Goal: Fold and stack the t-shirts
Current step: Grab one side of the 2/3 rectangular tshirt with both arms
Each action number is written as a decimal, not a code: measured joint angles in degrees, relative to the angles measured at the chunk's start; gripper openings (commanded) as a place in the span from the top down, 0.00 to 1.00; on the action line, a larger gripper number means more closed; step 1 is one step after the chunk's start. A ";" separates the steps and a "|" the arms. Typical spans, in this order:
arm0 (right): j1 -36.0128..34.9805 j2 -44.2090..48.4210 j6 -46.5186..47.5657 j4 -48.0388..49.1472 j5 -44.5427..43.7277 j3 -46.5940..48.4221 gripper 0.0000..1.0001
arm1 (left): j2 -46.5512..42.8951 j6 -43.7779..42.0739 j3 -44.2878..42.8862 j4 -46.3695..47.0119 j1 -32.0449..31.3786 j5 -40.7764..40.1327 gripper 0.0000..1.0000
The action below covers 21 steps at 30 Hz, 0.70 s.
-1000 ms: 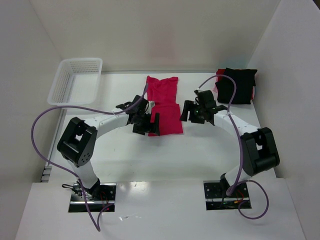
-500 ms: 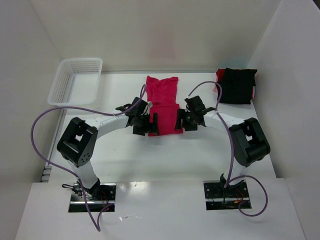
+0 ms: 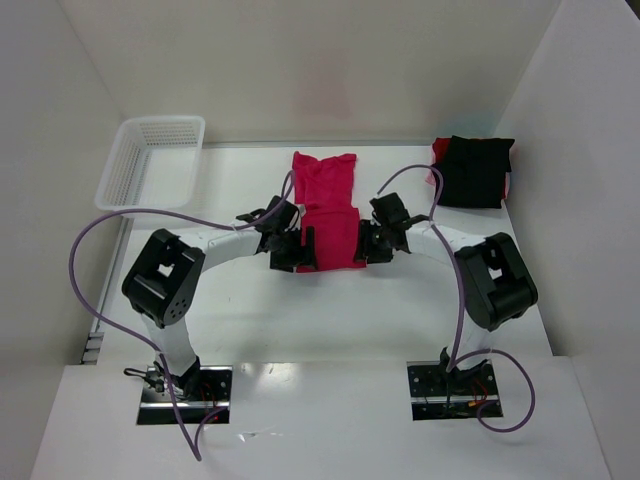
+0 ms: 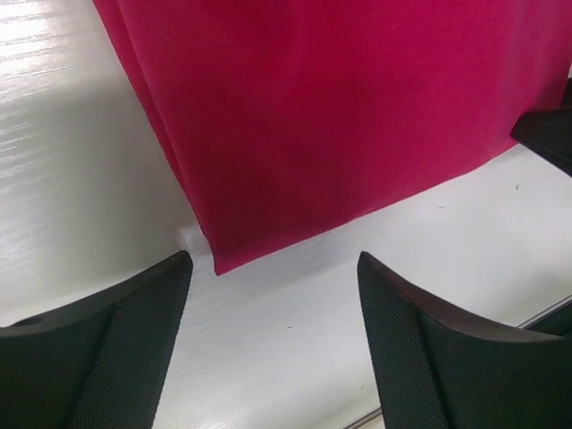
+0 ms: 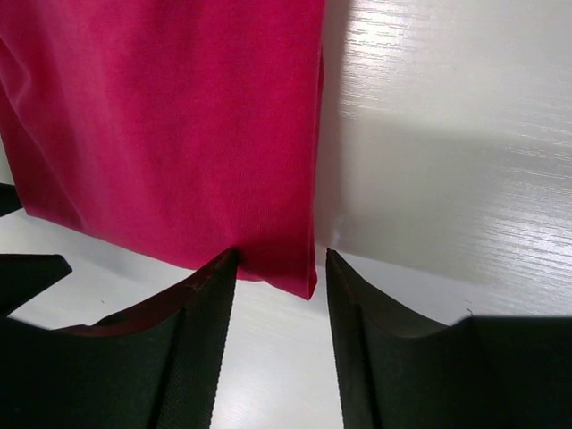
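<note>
The red t-shirt (image 3: pixel 327 200) lies flat on the tabletop (image 3: pixel 400 300). Only the wrist views show the gaps: left gripper (image 4: pixel 274 264) wide at its 7 o'clock corner, right gripper (image 5: pixel 281 261) narrower, around the 5 o'clock corner.

The scene is brightly and evenly lit from above, with streaked glare and soft shadows thrown on the bench (image 5: pixel 429 54).

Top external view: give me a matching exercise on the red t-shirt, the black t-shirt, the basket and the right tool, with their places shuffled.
1 red t-shirt
2 black t-shirt
3 basket
4 right tool

a far left corner
b far right corner
c at the red t-shirt's near right corner
d middle of the table

Pairs: 1-d, 2-b, 3-a, 4-c.
</note>
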State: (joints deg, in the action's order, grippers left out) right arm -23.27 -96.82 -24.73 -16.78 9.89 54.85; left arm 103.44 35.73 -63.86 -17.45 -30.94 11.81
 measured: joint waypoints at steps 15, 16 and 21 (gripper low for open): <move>0.00 -1.31 -0.31 0.07 0.48 -0.04 0.74 | 0.81 1.73 0.42 1.25 0.00 -1.73 0.60; -0.02 -1.31 -0.31 0.04 0.48 -0.04 0.76 | 0.90 1.99 0.44 1.25 0.00 -1.92 0.63; -0.66 -1.49 -0.42 0.07 0.44 -0.04 0.92 | 1.75 2.27 0.46 1.27 0.00 -2.64 0.92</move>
State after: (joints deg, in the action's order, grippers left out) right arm -23.92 -98.30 -25.15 -16.71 10.33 54.81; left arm 105.19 38.00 -63.40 -16.19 -30.94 9.17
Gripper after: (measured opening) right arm 0.119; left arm 0.178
